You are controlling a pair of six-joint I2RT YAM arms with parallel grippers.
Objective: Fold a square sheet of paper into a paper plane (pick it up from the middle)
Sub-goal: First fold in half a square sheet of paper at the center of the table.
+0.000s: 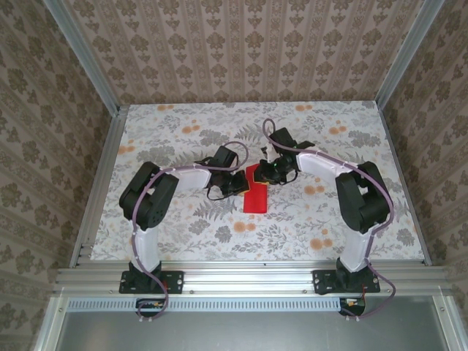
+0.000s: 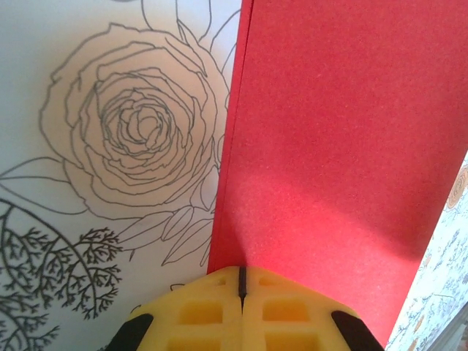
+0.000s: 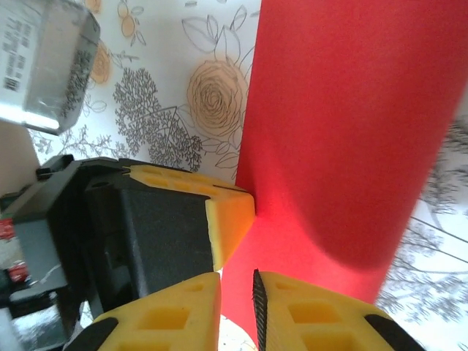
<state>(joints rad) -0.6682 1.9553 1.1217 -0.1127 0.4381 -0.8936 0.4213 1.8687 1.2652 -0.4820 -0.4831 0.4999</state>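
Logged red paper (image 1: 256, 196) at middle of desk (image 1: 168, 131), already folded into a long narrow strip, with doubled layers visible along one long edge in left wrist view. Found left jaws clenched, yellow fingertips (image 2: 216, 287) pressed to a hairline seam about midway along the strip's left long edge; read as gripping red paper by that edge. Found right jaws on the same strip, close beside left jaws, with a narrow gap and red showing through it; cannot tell between pinching and merely straddling. Judged main risk: two grips crowded onto one short stretch of thin stock, so any pull in opposing directions likely to tear or crumple rather than crease. Second risk: slipping of doubled layers against each other under a one-sided pinch, giving a skewed crease and a lopsided result. Third: collision of fingertips, given the near-touching position seen in right wrist view. Also flagged: strip possibly lifted partly off desk, hard to confirm, hence no firm backing for pressing a fold and a soft crease likely. Advised slow, coordinated motion, one side anchoring only.
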